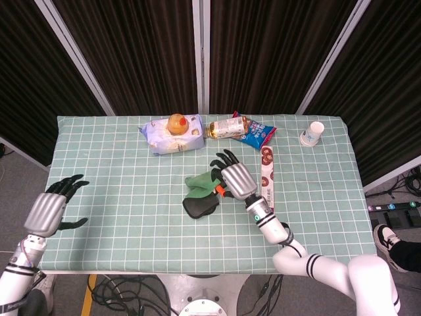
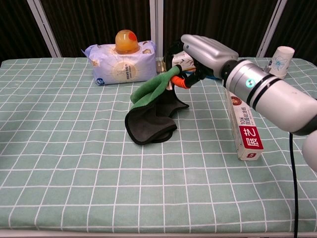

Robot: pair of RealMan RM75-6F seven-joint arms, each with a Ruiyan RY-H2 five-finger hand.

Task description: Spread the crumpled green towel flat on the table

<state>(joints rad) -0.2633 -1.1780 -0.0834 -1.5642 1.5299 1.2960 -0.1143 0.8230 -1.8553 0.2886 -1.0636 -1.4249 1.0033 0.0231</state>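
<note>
Right hand (image 2: 200, 52) pinches the green towel (image 2: 153, 106) aloft; left hand (image 1: 49, 207) looks splayed, empty.

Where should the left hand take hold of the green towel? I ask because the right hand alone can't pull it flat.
Best guess: the dark-edged lobe of the green towel lying on the table, coming in from the robot's left. The right hand holds the opposite end lifted, so that low edge is free, and the left hand is open on that side.
</note>
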